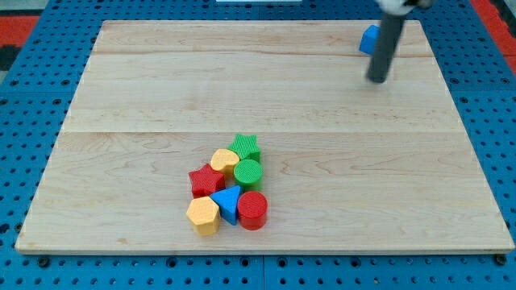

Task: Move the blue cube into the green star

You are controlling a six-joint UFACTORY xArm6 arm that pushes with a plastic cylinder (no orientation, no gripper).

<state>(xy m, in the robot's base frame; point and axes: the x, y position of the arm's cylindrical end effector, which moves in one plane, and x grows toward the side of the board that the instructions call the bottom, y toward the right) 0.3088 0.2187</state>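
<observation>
The blue cube (pixel 368 39) lies near the view's top right of the wooden board (pixel 145 97), partly hidden behind the dark rod. My tip (pixel 376 80) is moving just over the board just below the cube, a little to its right. The green star (pixel 245 147) sits far away, at the top of a cluster of blocks in the lower middle of the board.
The cluster below the green star holds a yellow block (pixel 224 159), a green cylinder (pixel 248 172), a red star (pixel 206 180), a blue triangular block (pixel 228 203), a red cylinder (pixel 252 209) and a yellow hexagonal block (pixel 203 215). A blue pegboard (pixel 32 97) surrounds the board.
</observation>
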